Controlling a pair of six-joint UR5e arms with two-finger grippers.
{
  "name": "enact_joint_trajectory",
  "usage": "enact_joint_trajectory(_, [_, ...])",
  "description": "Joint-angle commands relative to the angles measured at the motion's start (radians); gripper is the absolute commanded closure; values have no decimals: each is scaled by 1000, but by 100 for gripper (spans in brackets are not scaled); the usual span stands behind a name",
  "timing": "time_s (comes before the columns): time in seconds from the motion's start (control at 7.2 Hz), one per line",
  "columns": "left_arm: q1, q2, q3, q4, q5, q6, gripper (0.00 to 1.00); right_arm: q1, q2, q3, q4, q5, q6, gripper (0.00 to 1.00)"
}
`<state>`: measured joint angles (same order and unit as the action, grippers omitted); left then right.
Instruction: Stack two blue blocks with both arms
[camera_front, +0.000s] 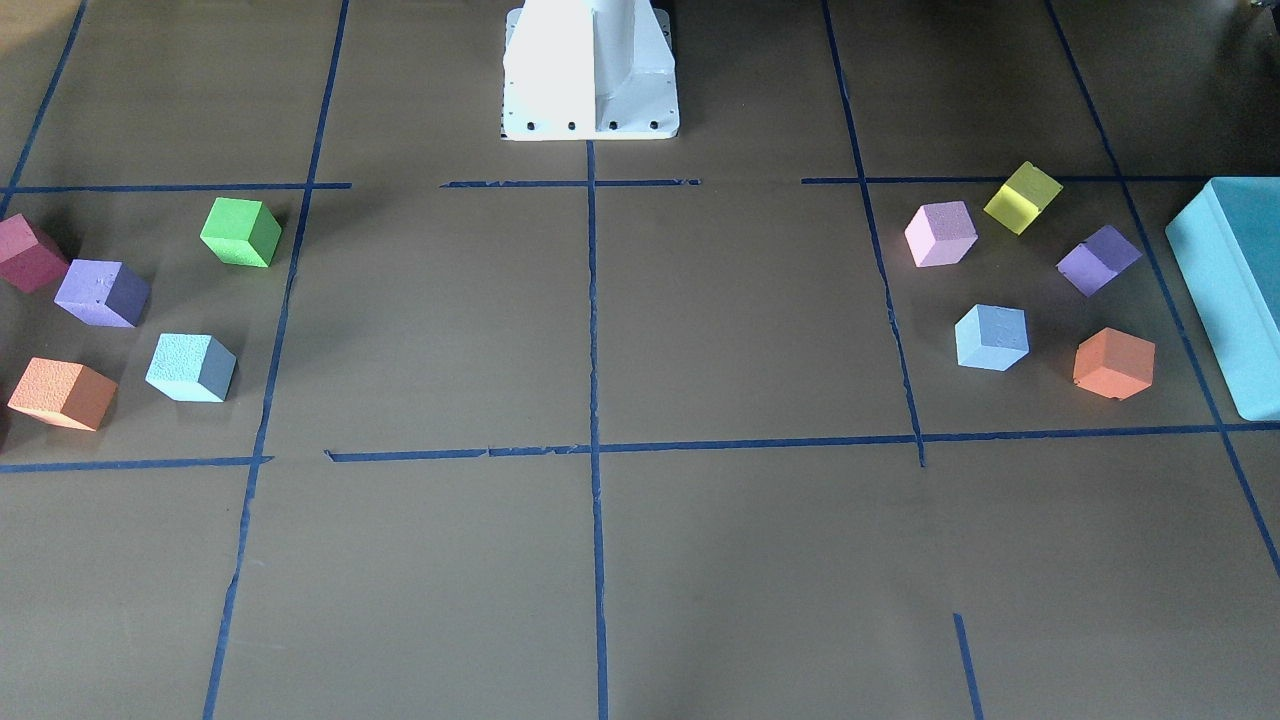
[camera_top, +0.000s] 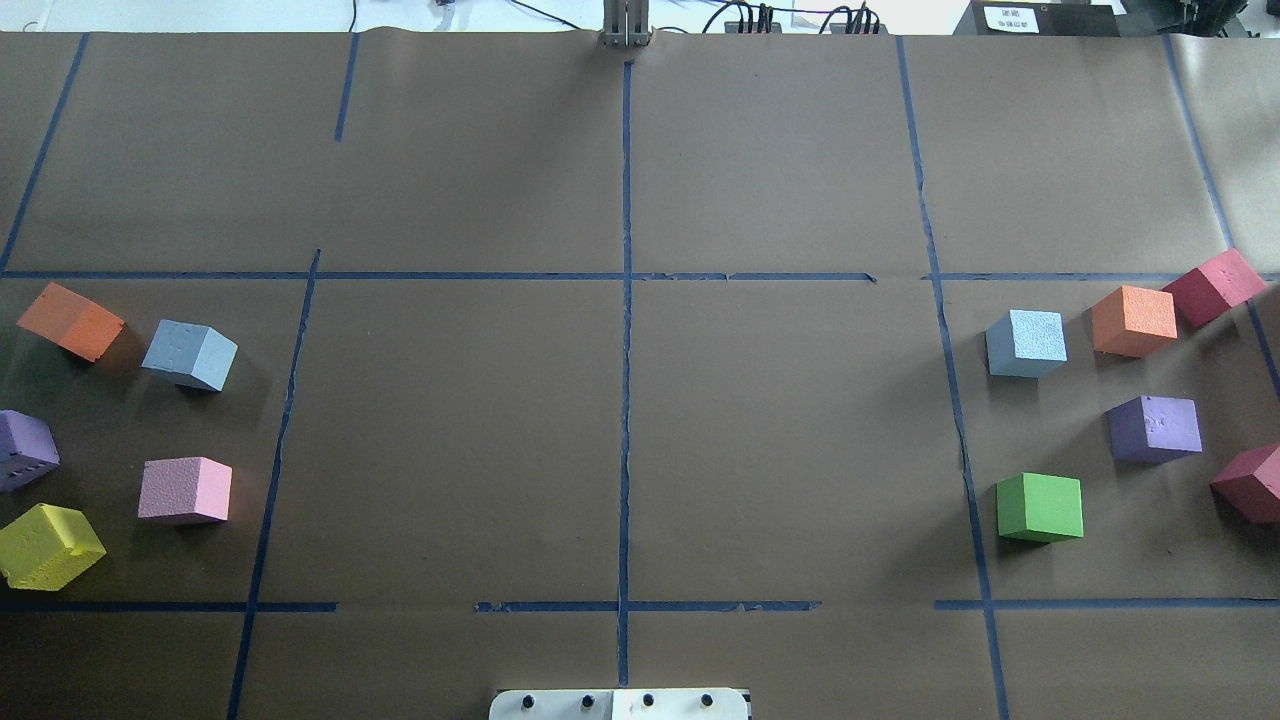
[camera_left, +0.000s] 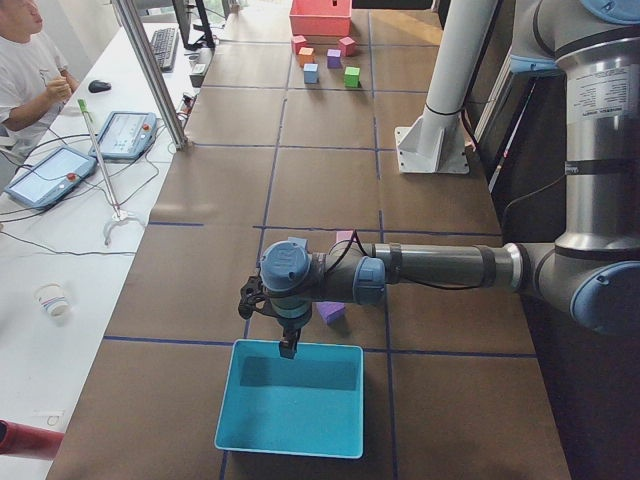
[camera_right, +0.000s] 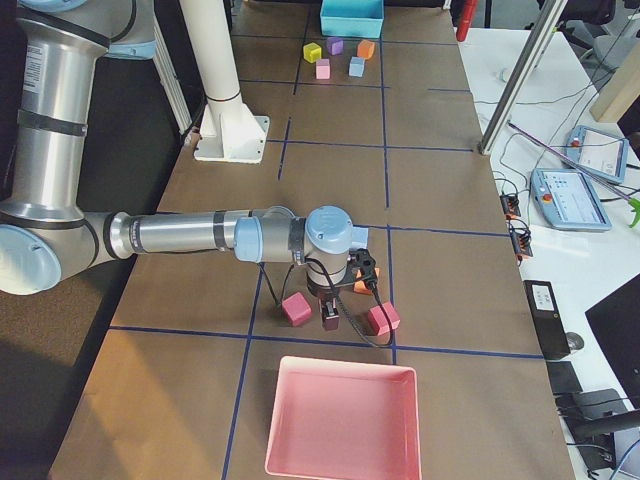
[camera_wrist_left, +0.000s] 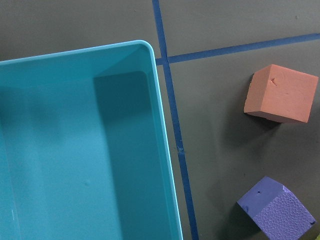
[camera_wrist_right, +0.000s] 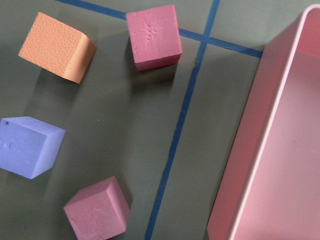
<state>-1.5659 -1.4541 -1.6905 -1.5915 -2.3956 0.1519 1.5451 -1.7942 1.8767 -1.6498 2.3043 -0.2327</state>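
**Blue blocks unstacked, at opposite ends of the table**

Surface: a table (camera_front: 740, 330) covered in brown paper and divided into squares by blue tape.

Front-facing view: the grainy cyan block (camera_front: 190, 367) sits among other cubes on the robot's right side. The sky-blue block (camera_front: 991, 337) sits on the robot's left side, near the teal box (camera_front: 1230, 290). The two blocks are well apart.

Overhead view: each blue block lies flat on the paper and touches no neighbour.

Left side view: the near arm reaches out low. The left gripper (camera_left: 287, 348) points down over the edge of the teal box. The fingers are open.

Right side view: the right gripper (camera_right: 328, 318) points down between two dark-pink cubes, near the pink tray (camera_right: 340, 420). The fingers are open.

Left wrist view: a corner of the teal box, with an orange cube (camera_wrist_left: 281, 93) and a purple cube (camera_wrist_left: 277, 207) beside it.

Right wrist view: the pink tray's rim and four cubes.
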Motion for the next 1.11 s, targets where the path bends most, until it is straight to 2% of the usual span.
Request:
enact_joint_trajectory(0.0, [0,0,-8,-1,0,0,0,24,-14,-14,-1,-16,15,0])
enact_joint_trajectory(0.28, [1,4,-18,7,0,0,0,14,1,-5,1,6,26,0])
enact_joint_trajectory(0.42, [1,4,-17,5,0,0,0,-12,36,-5,1,79,68,0])
enact_joint_trajectory(0.56, [1,4,-17,1,0,0,0,-55,103,1,4,125,217,0])
enact_joint_trajectory(0.69, [1,4,-18,1,0,0,0,-133,181,19,4,122,384,0])
enact_joint_trajectory(0.97, [1,3,-27,-1,-10,0,0,-294,332,22,5,68,637,0])
